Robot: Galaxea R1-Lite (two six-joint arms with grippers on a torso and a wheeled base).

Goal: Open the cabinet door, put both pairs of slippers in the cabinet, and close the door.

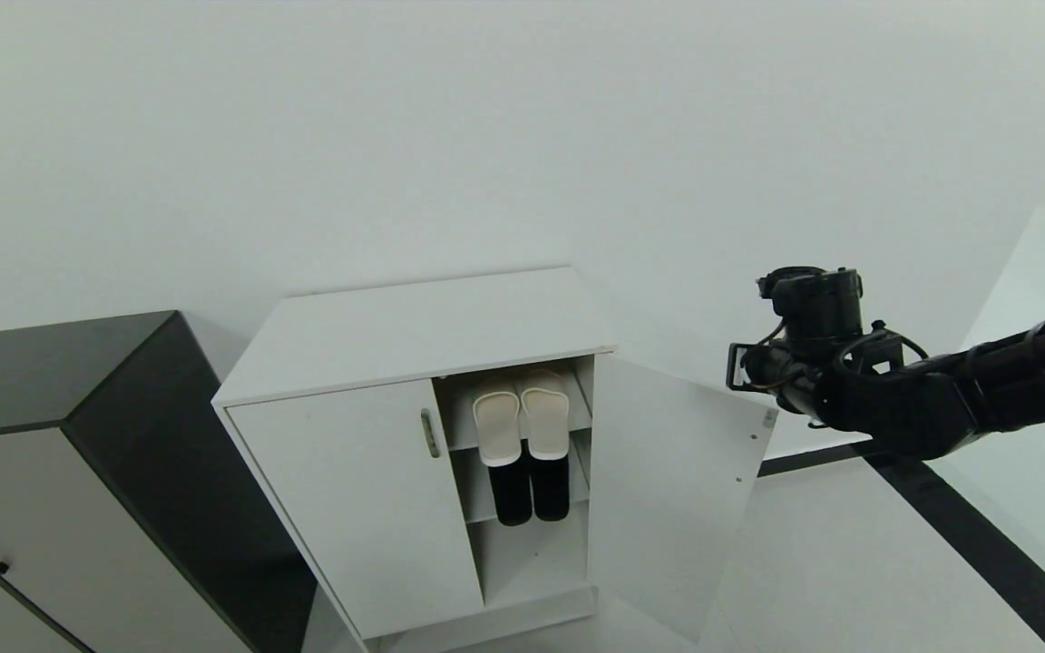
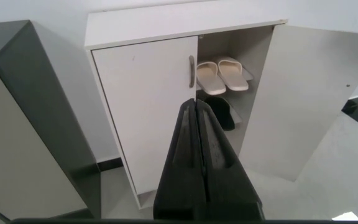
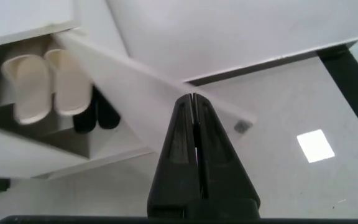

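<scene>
The white cabinet [image 1: 414,331] stands with its right door [image 1: 668,472] swung open and its left door [image 1: 359,508] closed. White slippers [image 1: 522,422] lie on the upper shelf, and black slippers [image 1: 532,490] on the shelf below. My right gripper [image 1: 745,370] hangs shut and empty just beyond the open door's outer top corner. In the right wrist view its tips [image 3: 193,98] sit over the door's edge [image 3: 142,81]. My left gripper [image 2: 196,102] is shut on nothing, held back from the cabinet front, in line with the closed door's handle [image 2: 191,70].
A dark cabinet with white fronts [image 1: 51,435] stands close to the white cabinet's left side. A black floor stripe [image 1: 967,526] runs along the right. A white wall rises behind, and open floor lies in front of the open door.
</scene>
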